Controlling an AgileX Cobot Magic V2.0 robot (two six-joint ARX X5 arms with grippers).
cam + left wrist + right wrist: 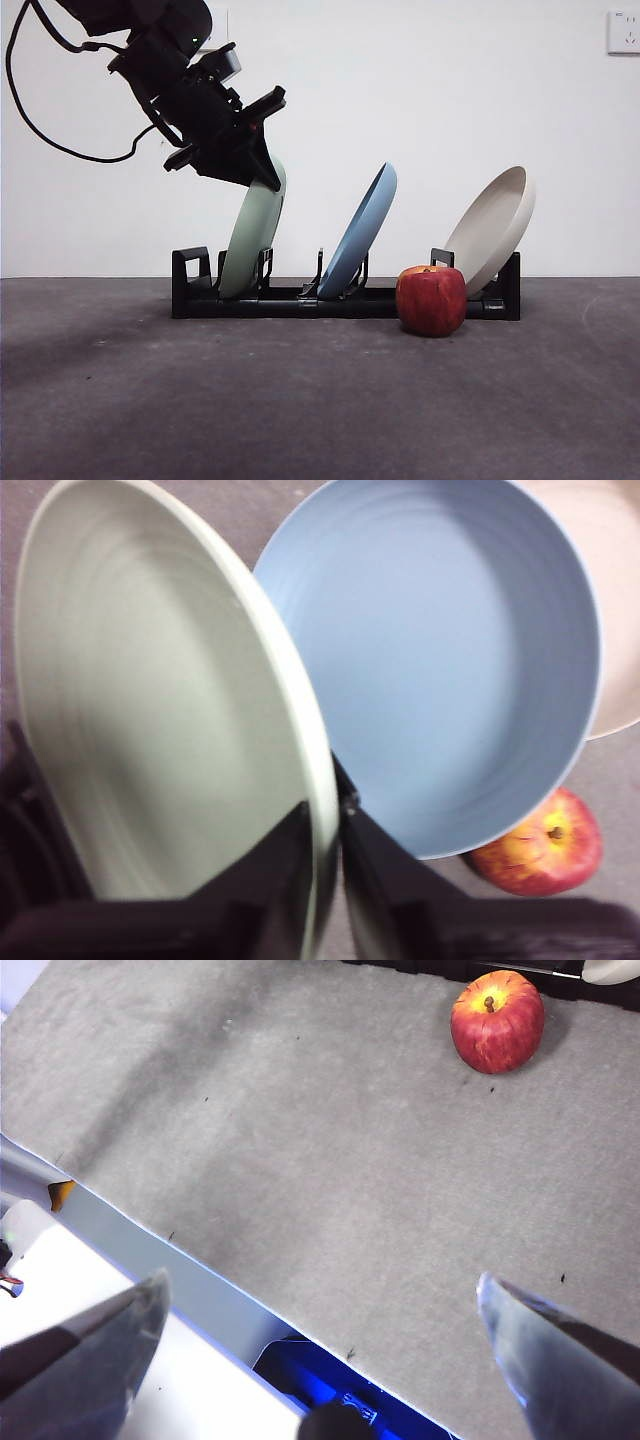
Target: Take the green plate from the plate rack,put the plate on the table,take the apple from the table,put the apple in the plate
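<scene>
The green plate [252, 232] stands tilted in the left slot of the black plate rack [345, 300] on the table [300, 400]. My left gripper [262, 170] comes down from the upper left and is shut on the plate's top rim; in the left wrist view its two jaws pinch the rim [322, 850] of the green plate [150, 700]. The red apple [431, 299] sits on the table in front of the rack's right part, and shows in both wrist views [540, 845] [497, 1020]. My right gripper [320, 1345] is open and empty, high over the table's edge.
A blue plate [362, 228] stands in the rack's middle slot and a beige plate [492, 226] leans at its right end. The blue plate [450, 660] is close beside the green one. The table's edge [180, 1240] runs below my right gripper.
</scene>
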